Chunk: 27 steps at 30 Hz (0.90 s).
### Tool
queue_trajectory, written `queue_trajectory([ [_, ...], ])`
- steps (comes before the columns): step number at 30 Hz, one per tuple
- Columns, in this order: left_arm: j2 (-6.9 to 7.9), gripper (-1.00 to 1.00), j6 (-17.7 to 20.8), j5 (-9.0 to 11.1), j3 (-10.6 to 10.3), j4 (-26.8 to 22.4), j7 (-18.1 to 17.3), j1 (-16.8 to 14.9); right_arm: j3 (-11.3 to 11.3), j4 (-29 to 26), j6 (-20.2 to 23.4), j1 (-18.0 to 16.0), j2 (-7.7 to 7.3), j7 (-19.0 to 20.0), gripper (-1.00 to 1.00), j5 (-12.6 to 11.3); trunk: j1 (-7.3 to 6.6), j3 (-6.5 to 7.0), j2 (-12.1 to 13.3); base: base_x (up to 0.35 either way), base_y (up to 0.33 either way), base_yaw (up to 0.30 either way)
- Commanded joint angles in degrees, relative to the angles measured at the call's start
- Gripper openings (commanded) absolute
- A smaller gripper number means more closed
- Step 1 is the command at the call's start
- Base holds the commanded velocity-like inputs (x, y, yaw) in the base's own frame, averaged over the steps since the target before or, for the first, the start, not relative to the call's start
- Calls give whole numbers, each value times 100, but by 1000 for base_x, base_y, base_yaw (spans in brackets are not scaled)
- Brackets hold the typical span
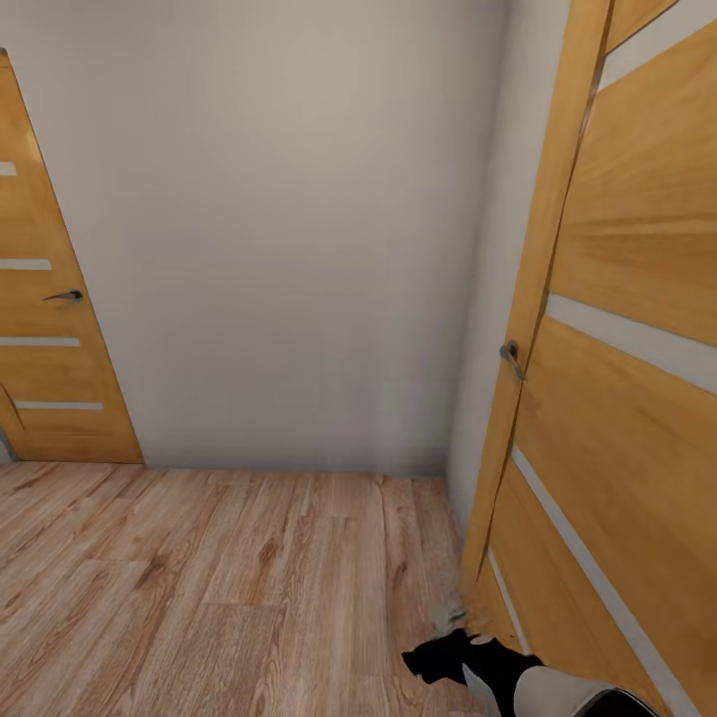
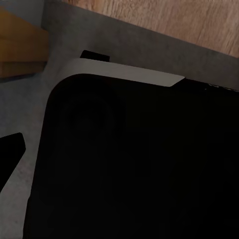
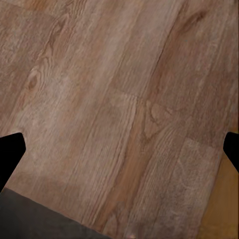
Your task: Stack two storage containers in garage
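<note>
Two wooden doors (image 1: 617,329) flank a bare wall (image 1: 289,229) as the robot crosses light plank flooring (image 1: 199,578), carrying neither container; right gripper (image 3: 122,149) spread over planks, left gripper's state indeterminable.

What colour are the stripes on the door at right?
Pale grey-white stripes on the orange wood door; head view.

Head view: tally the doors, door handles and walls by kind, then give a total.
Doors: 2 (left door, right door)
Door handles: 2 (left, right)
Walls: 2 (facing wall, right-hand wall)
Total: 6
</note>
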Motion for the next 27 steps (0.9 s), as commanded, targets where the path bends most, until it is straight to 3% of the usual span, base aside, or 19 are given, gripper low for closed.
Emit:
queue_trajectory([
  [1,0,100,-15,30,3,1,-1,-1,32,14,-14,196,-35,26,100,-83,0,-4,-3,0,0,0],
  [2,-1,100,-15,30,2,3,-1,-1,32,14,-30,299,-61,27,100,-90,0,-4,-3,0,0,0],
  [4,-5,100,-15,27,1,19,-1,-1,34,16,-246,844,-222,30,100,-111,0,-4,-3,0,0,0],
  [8,-6,100,-15,27,1,26,-1,-1,34,17,-484,1390,-329,64,100,-120,0,-4,-3,0,0,0],
  [13,-7,100,-15,23,0,28,-1,-1,35,17,-552,1756,-478,133,100,-127,0,-4,-3,0,0,0],
  [16,-7,100,-15,22,0,28,-1,-1,33,17,-604,2211,-620,145,100,-124,0,-4,-3,0,0,0],
  [22,-8,100,-15,18,-6,31,-1,-1,33,17,-694,2758,-788,142,100,-122,0,-4,-3,0,0,0],
  [27,-7,100,-15,14,-10,35,-1,-1,27,18,-808,2883,-886,118,100,-134,0,-4,-3,0,0,0],
])
